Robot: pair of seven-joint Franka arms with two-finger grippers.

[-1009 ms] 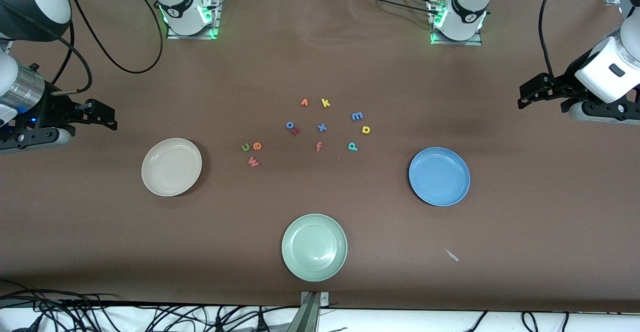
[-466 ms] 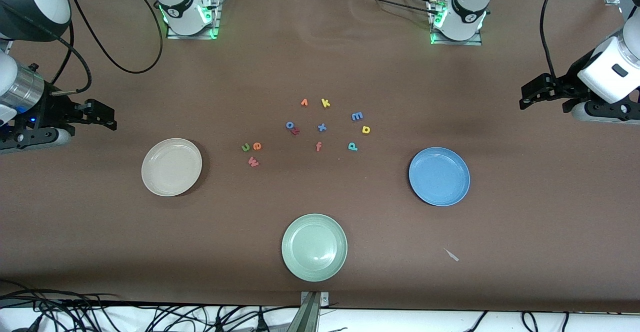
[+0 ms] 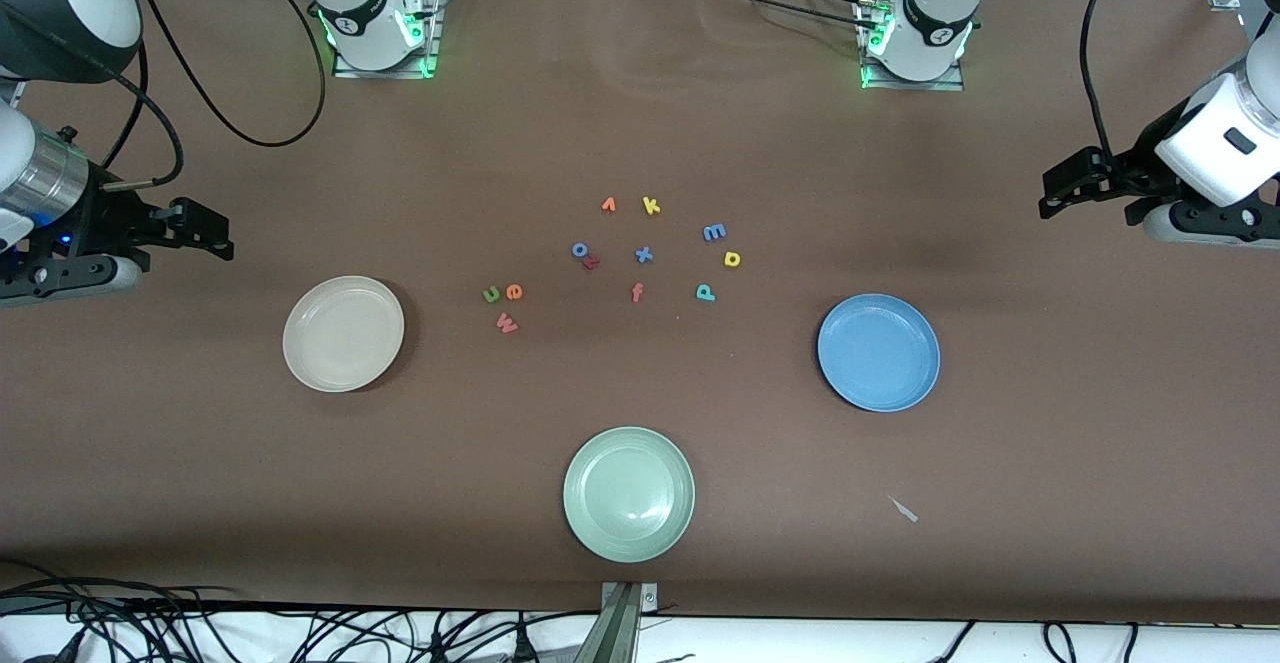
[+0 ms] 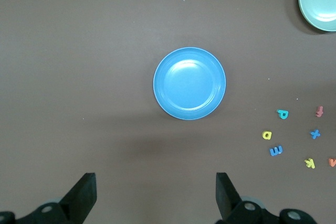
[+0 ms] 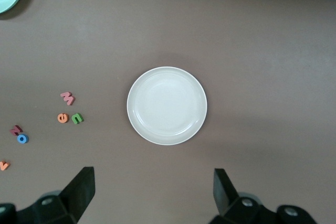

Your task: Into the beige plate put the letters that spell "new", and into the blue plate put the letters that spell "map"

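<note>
nothing is sorted yet: the beige plate and blue plate hold 0 letters. the n, e, w lie between the beige plate and the middle cluster; the m, a, p lie nearer the blue plate. the left gripper and right gripper wait with jaws spread wide and empty at their table ends, so all 6 moves remain.

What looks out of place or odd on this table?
A small pale scrap lies on the table near the blue plate, closer to the front camera; it belongs to neither plates nor letters. A dark red letter touches the blue o.
</note>
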